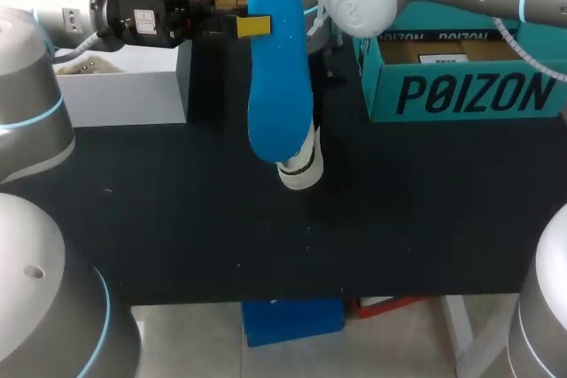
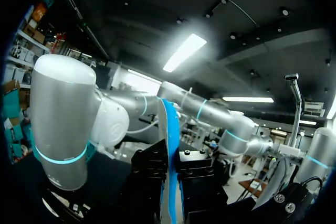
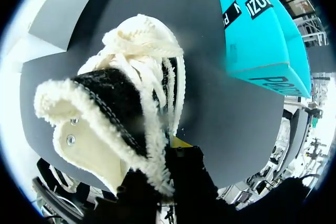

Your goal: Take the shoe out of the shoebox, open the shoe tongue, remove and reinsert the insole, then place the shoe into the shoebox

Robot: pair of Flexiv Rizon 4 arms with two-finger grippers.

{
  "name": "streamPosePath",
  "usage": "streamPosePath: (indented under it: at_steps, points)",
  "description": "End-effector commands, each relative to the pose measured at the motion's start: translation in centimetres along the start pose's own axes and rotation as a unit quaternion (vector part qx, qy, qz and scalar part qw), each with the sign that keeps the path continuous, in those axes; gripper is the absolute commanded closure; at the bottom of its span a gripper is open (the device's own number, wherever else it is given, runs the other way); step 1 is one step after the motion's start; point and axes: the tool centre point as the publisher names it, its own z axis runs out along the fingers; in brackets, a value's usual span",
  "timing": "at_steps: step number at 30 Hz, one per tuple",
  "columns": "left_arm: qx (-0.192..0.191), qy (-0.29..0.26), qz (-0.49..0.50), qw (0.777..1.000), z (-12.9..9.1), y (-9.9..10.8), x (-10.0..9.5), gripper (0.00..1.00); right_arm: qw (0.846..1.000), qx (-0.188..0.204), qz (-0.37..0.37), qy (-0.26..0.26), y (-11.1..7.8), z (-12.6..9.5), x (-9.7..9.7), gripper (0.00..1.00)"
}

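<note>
**Insole and shoe, each held by one arm.** Your left tool (image 1: 261, 26) is clamped across the far end of the blue insole (image 1: 276, 86). The left wrist view shows the insole edge-on between the closed fingers. Its long axis runs from the far side of the counter (image 1: 177, 219) toward the near side, and its free end overlaps the shoe (image 1: 301, 170), of which only the white heel shows from above.

Your right tool (image 3: 168, 153) grips the shoe at the fleece collar, with the mouth and laces facing that wrist and the toe pointing away. The insole does not show in that view, so judge it as out of the shoe and not yet lined up with the mouth.

The shoebox (image 1: 461, 90) stands well apart on the right and a white box (image 1: 124, 86) stands on the left. There is open counter toward the near edge.
</note>
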Motion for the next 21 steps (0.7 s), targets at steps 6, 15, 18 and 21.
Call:
streamPosePath:
  at_steps: [6,15,18,21]
  points:
    - [0.001,-0.002,0.001,1.0,0.1,0.1,0.1,1.0,0.99,-0.018,0.139,0.029,-1.6,2.3,1.4,1.0]
    - [0.001,-0.002,0.001,1.0,0.1,0.1,0.1,1.0,0.994,-0.017,0.1,0.041,-2.0,4.0,2.0,1.0]
    - [0.001,-0.002,0.001,1.0,0.1,0.1,0.1,1.0,0.995,-0.016,0.088,0.044,-2.2,4.4,2.1,1.0]
    - [0.001,-0.002,0.001,1.0,0.1,0.1,0.1,1.0,0.996,-0.013,0.082,0.046,-2.3,4.9,2.2,1.0]
